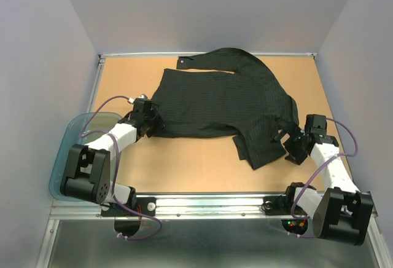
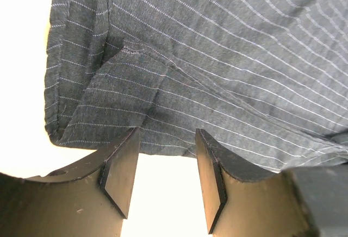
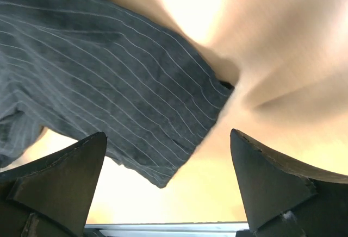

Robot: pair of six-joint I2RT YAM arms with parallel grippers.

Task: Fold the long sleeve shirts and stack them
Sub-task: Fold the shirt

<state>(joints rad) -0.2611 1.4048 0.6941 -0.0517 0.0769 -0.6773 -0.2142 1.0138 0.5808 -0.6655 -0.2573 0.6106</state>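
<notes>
Wrist views: left hand [image 2: 167, 133] half-open at shirt [image 2: 217, 57] hem; right hand [image 3: 167, 135] wide, empty.

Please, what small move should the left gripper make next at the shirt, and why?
Probably ease the left gripper slightly forward and close it on the near edge of the black pinstriped shirt. Its jaws stand open with that edge only at the fingertips, not between them. The right gripper is open too, holding nothing.
</notes>
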